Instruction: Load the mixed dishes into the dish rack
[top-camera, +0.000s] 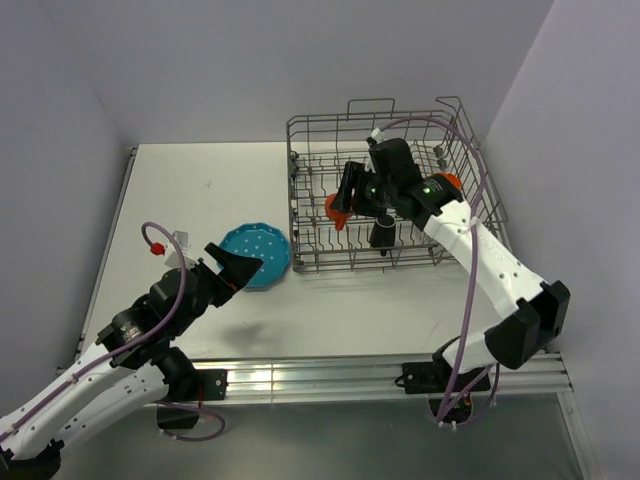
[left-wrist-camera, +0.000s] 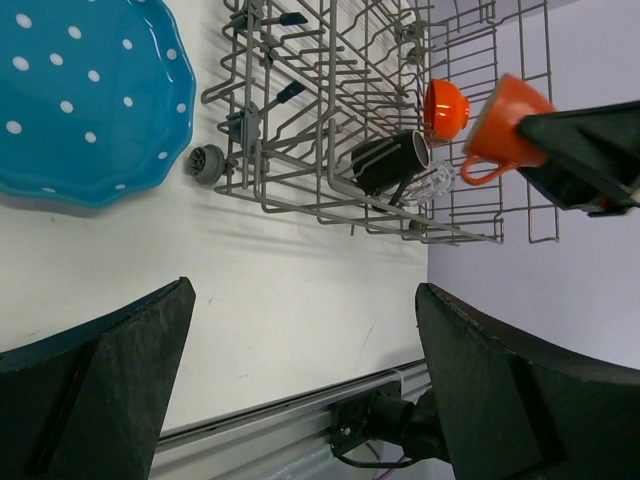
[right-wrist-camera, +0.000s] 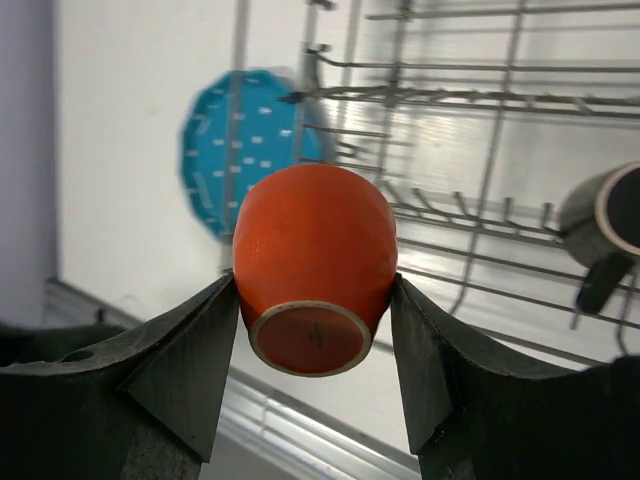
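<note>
The grey wire dish rack (top-camera: 466, 150) stands at the back right of the table. My right gripper (top-camera: 343, 203) is shut on the small orange cup (top-camera: 336, 211) and holds it above the rack's left part; the right wrist view shows the cup (right-wrist-camera: 314, 262) base toward the camera, pinched between both fingers. The orange-red bowl (top-camera: 448, 182), the dark brown mug (top-camera: 380, 233) and the small clear glass (left-wrist-camera: 432, 180) lie inside the rack. The teal dotted plate (top-camera: 256, 255) lies flat on the table left of the rack. My left gripper (top-camera: 232, 268) is open and empty, just at the plate's near-left edge.
Walls close in the table at the back, left and right. A metal rail (top-camera: 320, 378) runs along the near edge between the arm bases. A small grey wheel (left-wrist-camera: 207, 163) sits at the rack's corner nearest the plate. White table (top-camera: 210, 190) lies left of the rack.
</note>
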